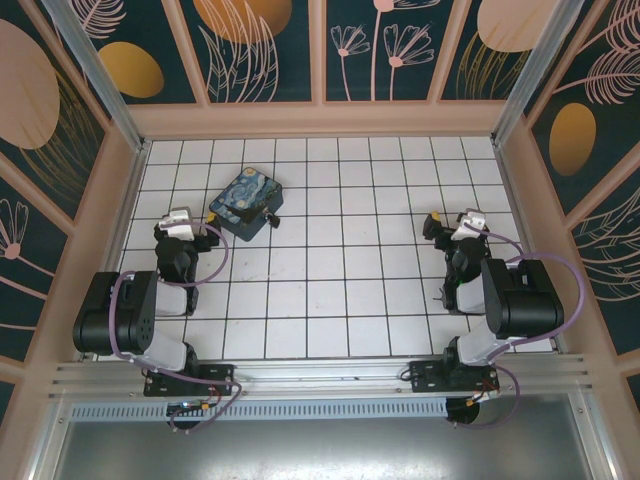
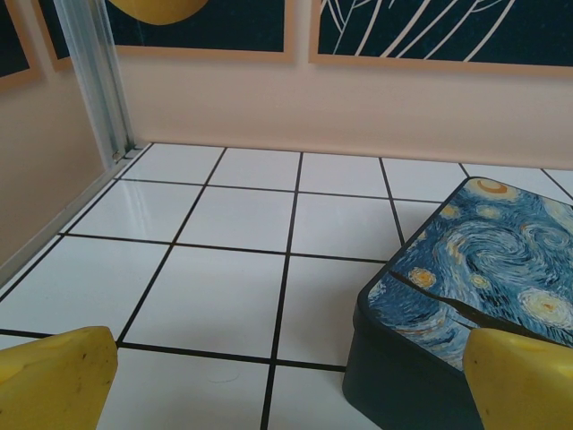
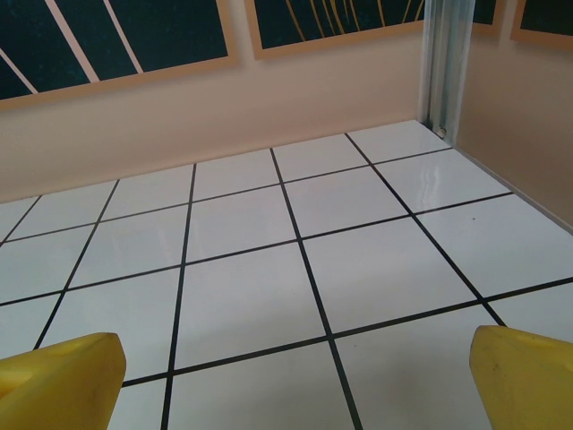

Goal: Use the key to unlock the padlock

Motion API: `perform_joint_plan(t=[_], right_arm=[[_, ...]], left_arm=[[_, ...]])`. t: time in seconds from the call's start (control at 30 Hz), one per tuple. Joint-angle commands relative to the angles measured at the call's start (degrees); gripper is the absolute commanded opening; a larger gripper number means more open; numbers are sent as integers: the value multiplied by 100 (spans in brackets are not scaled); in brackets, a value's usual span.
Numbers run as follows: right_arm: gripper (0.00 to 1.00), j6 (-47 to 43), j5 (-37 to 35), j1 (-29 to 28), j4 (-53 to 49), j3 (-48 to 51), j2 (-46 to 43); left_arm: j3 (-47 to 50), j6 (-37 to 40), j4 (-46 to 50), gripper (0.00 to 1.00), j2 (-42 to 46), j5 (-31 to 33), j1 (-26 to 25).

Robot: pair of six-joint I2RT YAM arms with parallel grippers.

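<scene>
**Padlock sits on the box's far side from the nearer arm**

The padlock (image 1: 270, 217) shows as a small dark lump touching the right-hand corner of the blue painted tin box (image 1: 243, 200), on the side that faces the right arm. It is too small to read which way its long axis runs.

The left gripper (image 2: 286, 394) is just beside the box's opposite, left edge. Its yellow fingertips (image 2: 55, 378) are spread wide with nothing between them, and the box's lid fills the right of its wrist view.

The right gripper (image 3: 291, 381) is equally wide and empty, well apart from the box over bare tiles.

The left arm is nearer, but the box lies between it and the lock. I cannot place the key.
</scene>
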State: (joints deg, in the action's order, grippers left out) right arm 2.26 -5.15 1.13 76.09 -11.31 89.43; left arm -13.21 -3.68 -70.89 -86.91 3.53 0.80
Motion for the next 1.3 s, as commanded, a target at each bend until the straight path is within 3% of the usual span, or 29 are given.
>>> perform_joint_plan(t=[0.0,0.23,0.37,0.53,0.7,0.8,0.9,1.03,1.27], right_arm=[[99,16,-144,-16,213,6,12],[99,-112,214,-7,70,-77,9],[99,-116,88,-40,-702,-160,-792],[99,-25,-28,-312,-2541,-950,-1607],[99,251,-4,-863,-3926,-1888,-1604],[99,212,-18,-1406,-4284,-2146,-1544],[99,230,-48,-1907,-4595,-2346,-1432],[99,362,-75,-2413,-4554,-2341,-1367],[99,89,-690,-3737,-4949,-2559,-1218]], left_arm=[[-59,-71,-140,99,-2,58,-31],[-109,-95,-16,99,67,30,-27],[-1124,-168,2289,99,598,242,-9],[-1865,-650,3521,99,1009,262,-9],[-3498,-1708,5440,99,352,90,-9],[-3785,-2494,5971,99,-4,-614,-8],[-3900,-3030,6535,99,-207,-720,-12],[-4653,-2231,7146,99,-723,-598,12],[-6190,-1371,7432,99,-2131,-2640,19]])
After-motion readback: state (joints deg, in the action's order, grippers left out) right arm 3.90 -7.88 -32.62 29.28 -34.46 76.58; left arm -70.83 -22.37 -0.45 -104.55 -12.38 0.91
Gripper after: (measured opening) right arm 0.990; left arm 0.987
